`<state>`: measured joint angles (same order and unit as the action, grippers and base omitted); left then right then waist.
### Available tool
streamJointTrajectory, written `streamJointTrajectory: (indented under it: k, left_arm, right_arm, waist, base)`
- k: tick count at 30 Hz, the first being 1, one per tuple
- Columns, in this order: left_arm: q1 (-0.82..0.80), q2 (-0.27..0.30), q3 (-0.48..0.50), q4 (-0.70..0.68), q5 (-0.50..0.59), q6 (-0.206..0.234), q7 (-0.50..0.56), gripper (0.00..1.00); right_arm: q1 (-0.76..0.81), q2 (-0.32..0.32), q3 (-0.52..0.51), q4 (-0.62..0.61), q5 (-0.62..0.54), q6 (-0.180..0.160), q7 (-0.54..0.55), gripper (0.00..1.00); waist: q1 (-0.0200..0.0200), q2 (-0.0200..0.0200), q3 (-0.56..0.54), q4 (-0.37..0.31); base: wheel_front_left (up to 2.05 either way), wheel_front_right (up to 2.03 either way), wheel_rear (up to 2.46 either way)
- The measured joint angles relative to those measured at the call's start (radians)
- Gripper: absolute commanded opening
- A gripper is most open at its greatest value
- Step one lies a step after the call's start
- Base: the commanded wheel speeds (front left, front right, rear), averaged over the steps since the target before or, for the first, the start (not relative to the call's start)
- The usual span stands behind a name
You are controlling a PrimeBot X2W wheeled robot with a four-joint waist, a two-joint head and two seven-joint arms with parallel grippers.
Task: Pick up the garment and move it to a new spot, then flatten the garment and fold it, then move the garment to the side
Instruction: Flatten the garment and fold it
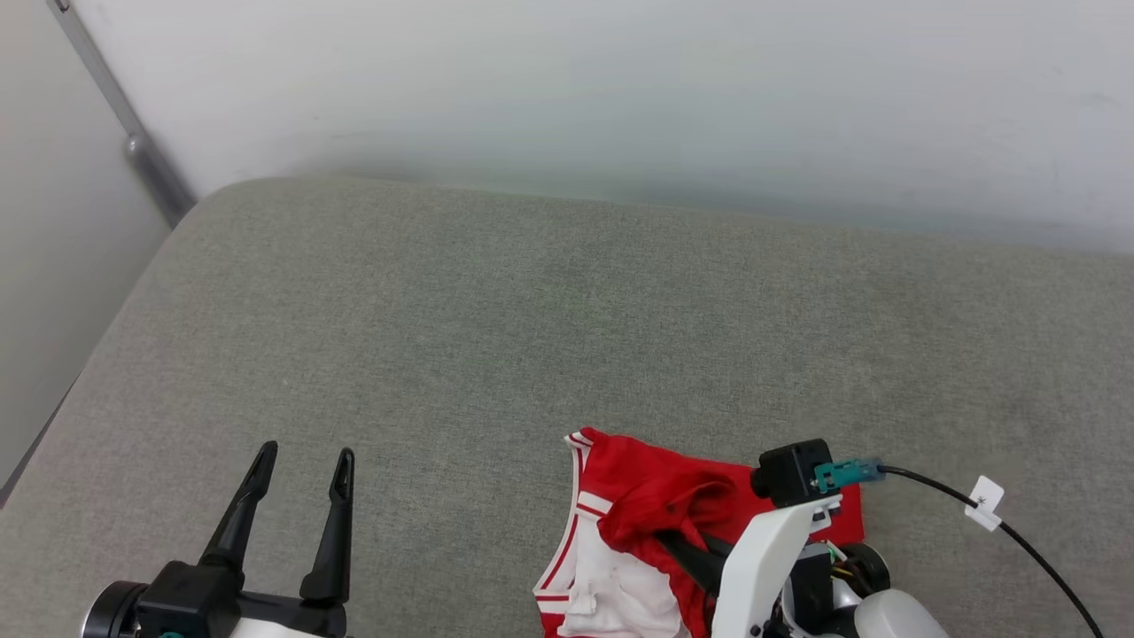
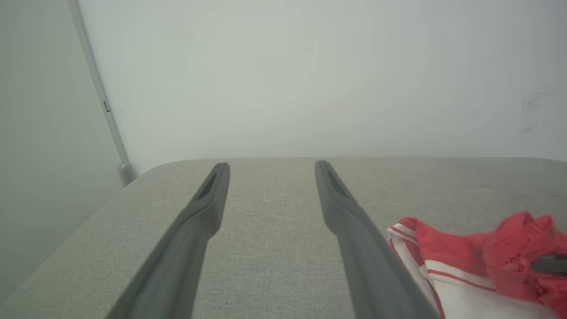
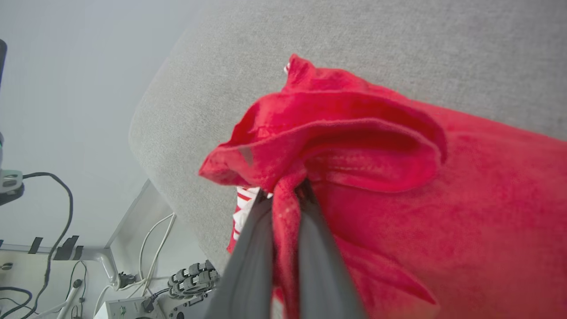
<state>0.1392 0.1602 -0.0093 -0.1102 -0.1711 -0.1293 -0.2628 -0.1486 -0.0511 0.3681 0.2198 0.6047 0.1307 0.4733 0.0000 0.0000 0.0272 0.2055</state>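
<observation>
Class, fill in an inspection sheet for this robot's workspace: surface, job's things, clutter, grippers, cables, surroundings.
Surface: grey fabric surface, mostly bare.
Job's things: garment, red with white parts, crumpled at the near edge.
Clutter: nothing seen.
Grippers: left gripper open, holding nothing; right gripper shut on a red fold of the garment.
Cables: black cable with white tag leads off the right wrist; white cables hang beyond the surface's edge.
Surroundings: pale wall, metal bar in the corner.
</observation>
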Motion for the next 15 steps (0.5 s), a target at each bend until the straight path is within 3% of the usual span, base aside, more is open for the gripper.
streamJointTrajectory:
  k: [1,2,3,9,15]
  left_arm:
    - [0.000,0.002,-0.001,0.001,0.000,0.000,0.000,1.00]
    - [0.000,0.004,0.000,0.003,-0.001,0.000,0.000,1.00]
    - [-0.001,0.005,0.000,0.003,-0.001,0.000,0.000,1.00]
    - [-0.003,0.007,0.001,0.005,-0.002,0.000,0.000,1.00]
    - [-0.001,0.008,0.005,0.010,-0.006,0.000,0.000,1.00]
  right_arm:
    - [-0.004,0.000,0.006,0.017,0.000,0.000,-0.009,0.26]
    - [-0.012,0.000,0.013,0.030,0.000,0.000,-0.020,0.96]
    - [-0.020,0.000,0.022,0.041,0.001,0.000,-0.029,1.00]
    - [-0.035,0.001,0.088,0.040,0.069,0.000,-0.078,1.00]
    - [-0.062,0.001,0.045,0.032,0.039,0.000,-0.095,1.00]
  waist:
    - [0.0000,0.0000,0.002,0.002]
    - [0.0000,0.0000,0.004,0.004]
    - [0.0000,0.0000,0.005,0.005]
    - [0.0000,0.0000,0.006,0.007]
    - [0.0000,0.0000,-0.007,-0.020]
  base:
    - [0.00,0.00,0.00]
    - [0.00,0.00,0.00]
    - [0.00,0.00,0.00]
    - [0.00,0.00,0.00]
    - [0.00,0.00,0.00]
